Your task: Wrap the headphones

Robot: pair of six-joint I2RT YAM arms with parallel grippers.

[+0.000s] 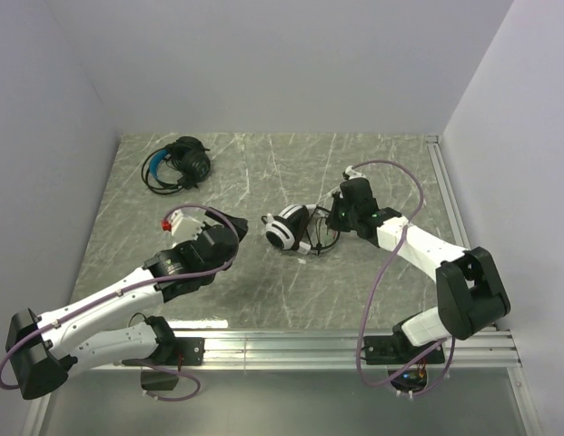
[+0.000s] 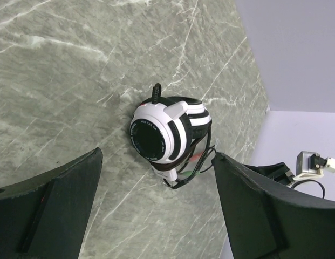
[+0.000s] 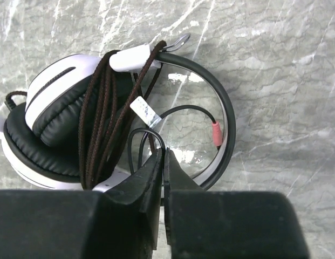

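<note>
From above, the black headset (image 1: pixel 180 163) with its blue band sits at the far left of the worktop (image 1: pixel 372 291), well apart from both arms. Its cable looks gathered close against it, so I'd take that one as finished, though it is too small to be sure. The white headset (image 1: pixel 288 227) lies near the middle, between the two arms. The left end effector (image 1: pixel 234 238) is just beside it on one side and the right end effector (image 1: pixel 334 216) is right up against it on the other.

The left wrist camera shows the white headset (image 2: pixel 162 135) lying on the stone-patterned surface. The left fingers (image 2: pixel 59 205) are spread wide and grasp nothing, with the earcup out ahead of them.

The right wrist camera shows the most. Several turns of braided cable (image 3: pixel 100 118) already run over the ear pads and the white band. The right jaws are clenched almost flat, and a thin black cable (image 3: pixel 139 137) appears to be pinched at their tips. The last stretch, ending in a pink plug (image 3: pixel 216 133), lies loose inside the arc of the headband (image 3: pixel 224 108).

I'd say the winding is nearly done, and what remains is tucking away that tail and letting go.
</note>
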